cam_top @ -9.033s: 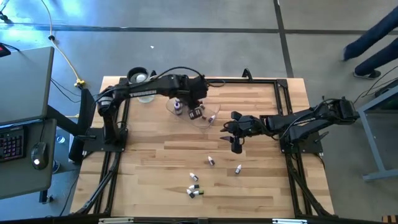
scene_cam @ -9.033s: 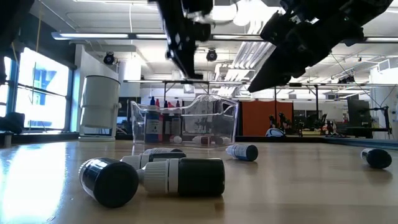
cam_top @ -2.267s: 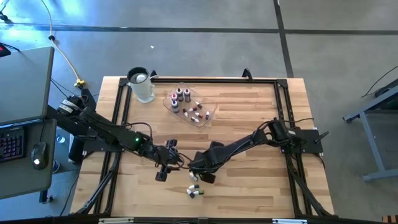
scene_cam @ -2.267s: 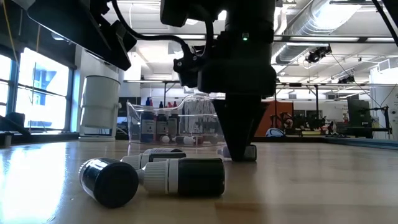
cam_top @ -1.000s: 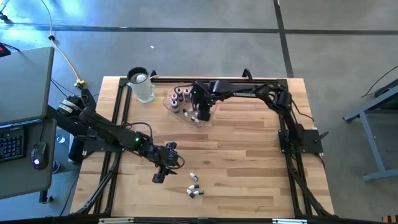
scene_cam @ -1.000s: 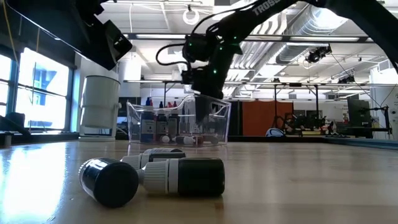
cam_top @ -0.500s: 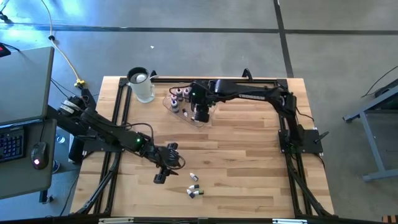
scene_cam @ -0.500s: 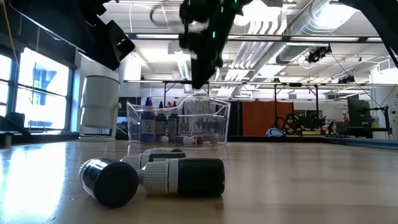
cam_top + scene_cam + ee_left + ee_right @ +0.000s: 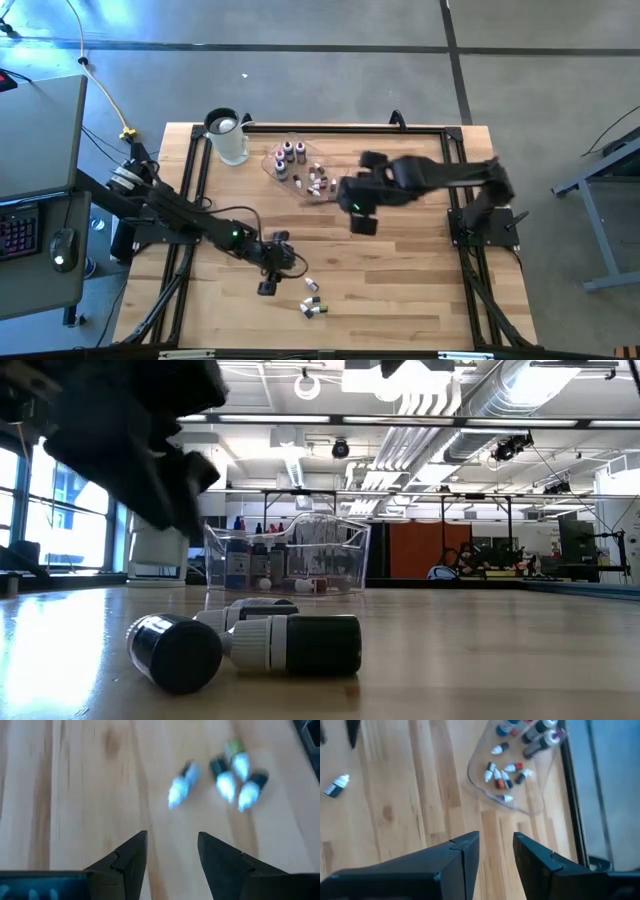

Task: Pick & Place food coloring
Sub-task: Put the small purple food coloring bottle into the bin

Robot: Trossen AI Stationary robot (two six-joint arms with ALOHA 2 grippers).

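1. The right tool (image 9: 360, 222) has pulled away from the tray (image 9: 338, 180), where it hung half a second ago, and now sits over bare bench (image 9: 420, 290) just beside it. Its wrist view shows the fingers (image 9: 465, 851) slightly apart with nothing between them, so the bottle it carried looks delivered.

2. In the tray: several food coloring bottles (image 9: 290, 155) stand upright at the far end and a cluster of small ones (image 9: 502, 774) lies flat at the near end. That batch appears done.

3. The left tool (image 9: 270, 284) has crept along the near part of the bench toward the last strays since a second ago. Its fingers (image 9: 131, 857) are partly open and empty.

4. Ahead of those fingers, four loose bottles lie on their sides: a lone one (image 9: 181, 784) closest, then a trio (image 9: 235, 775) bunched together.

5. The low view shows that group in the foreground (image 9: 290, 643), dark bodies flat on the wood, and the tray well behind them.

6. My read: one drop is finished, four bottles remain, and the left arm looks best placed for the next pick, the lone bottle being the easier target.
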